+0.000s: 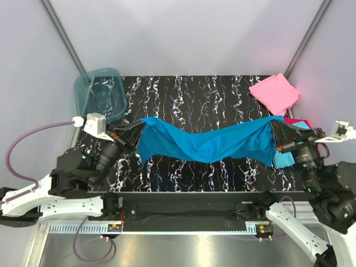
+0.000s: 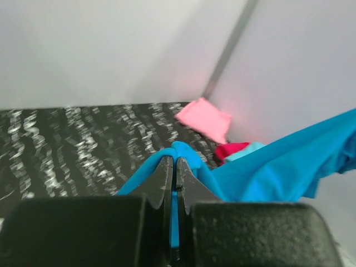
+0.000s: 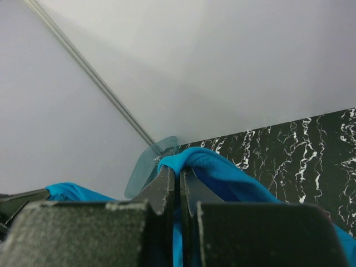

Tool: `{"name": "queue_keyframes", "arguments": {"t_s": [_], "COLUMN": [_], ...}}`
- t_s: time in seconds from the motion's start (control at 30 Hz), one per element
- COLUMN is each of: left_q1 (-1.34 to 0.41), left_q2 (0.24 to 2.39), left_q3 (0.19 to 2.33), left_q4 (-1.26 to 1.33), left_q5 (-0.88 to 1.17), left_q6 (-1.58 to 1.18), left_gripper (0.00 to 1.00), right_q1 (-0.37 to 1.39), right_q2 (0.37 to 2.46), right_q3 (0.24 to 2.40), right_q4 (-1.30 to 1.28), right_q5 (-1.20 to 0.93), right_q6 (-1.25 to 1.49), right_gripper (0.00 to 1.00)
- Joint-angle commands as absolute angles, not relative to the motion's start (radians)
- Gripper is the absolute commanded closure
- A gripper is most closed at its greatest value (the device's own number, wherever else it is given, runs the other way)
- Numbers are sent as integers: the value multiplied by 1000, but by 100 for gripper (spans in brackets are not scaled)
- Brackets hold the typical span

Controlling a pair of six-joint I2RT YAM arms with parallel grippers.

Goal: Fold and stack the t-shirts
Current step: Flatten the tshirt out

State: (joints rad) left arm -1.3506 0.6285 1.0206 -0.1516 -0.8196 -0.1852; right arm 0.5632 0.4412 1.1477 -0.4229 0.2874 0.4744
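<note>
The large teal-blue cloth t-shirt (image 1: 206, 143) hangs stretched across the middle of the black marbled table (image 1: 222, 89), each end clamped by the left gripper (image 1: 135, 133) and right gripper (image 1: 276, 135), a folded pink shirt (image 1: 274, 92) lying at the far right corner.

— Where did the top camera sit?
— High above the near edge, looking down over the whole desk (image 1: 194, 94).
— And the wrist cameras?
— Each sat close behind its own fingers. The one on the left gripper (image 2: 175, 162) faced right, toward the pink shirt (image 2: 204, 118). The one on the right gripper (image 3: 181, 173) faced left, toward the tub (image 3: 142, 169). All three shared the teal shirt (image 1: 206, 142).
</note>
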Motion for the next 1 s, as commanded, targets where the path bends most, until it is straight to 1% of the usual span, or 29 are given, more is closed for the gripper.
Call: {"name": "queue_keyframes", "arguments": {"t_s": [0.0, 0.13, 0.23, 0.27, 0.3, 0.33, 0.37, 0.43, 0.47, 0.57, 0.63, 0.7, 0.77, 0.83, 0.97], "left_q1": [-1364, -1373, -1373, -1373, -1373, -1371, -1373, -1371, -1370, -1350, -1301, -1215, -1127, -1074, -982], "left_q2": [601, 578, 577, 581, 584, 584, 584, 592, 601, 656, 713, 744, 779, 805, 960], "left_q3": [1008, 986, 918, 899, 852, 826, 801, 738, 723, 701, 701, 698, 654, 632, 632], "left_q4": [-51, -51, -58, -66, -67, -64, -54, -45, -44, -57, -87, -123, -91, -34, 52], "left_q5": [-622, -589, -720, -833, -933, -934, -1001, -1058, -1110, -1170, -1160, -1123, -1060, -1026, -1026], "left_q6": [-130, -155, -182, -216, -254, -255, -287, -322, -351, -394, -440, -494, -520, -532, -516], "left_gripper": [100, 100, 100, 100, 100, 100, 100, 100, 100, 100, 100, 100, 100, 100, 100], "right_q1": [560, 560, 560, 561, 560, 560, 560, 560, 560, 561, 560, 561, 558, 560, 560], "right_q2": [385, 354, 351, 350, 350, 347, 345, 353, 362, 400, 437, 477, 501, 541, 653], "right_q3": [1146, 1126, 1069, 1046, 973, 973, 925, 882, 846, 789, 747, 716, 681, 660, 621], "right_q4": [-422, -477, -550, -566, -586, -587, -589, -586, -584, -566, -546, -522, -479, -450, -298], "right_q5": [183, 127, 156, 172, 190, 198, 204, 218, 219, 253, 296, 337, 395, 435, 477], "right_q6": [451, 491, 528, 535, 554, 566, 577, 615, 626, 661, 675, 684, 689, 707, 738], "right_gripper": [100, 100, 100, 100, 100, 100, 100, 100, 100, 100, 100, 100, 100, 100, 100]}}
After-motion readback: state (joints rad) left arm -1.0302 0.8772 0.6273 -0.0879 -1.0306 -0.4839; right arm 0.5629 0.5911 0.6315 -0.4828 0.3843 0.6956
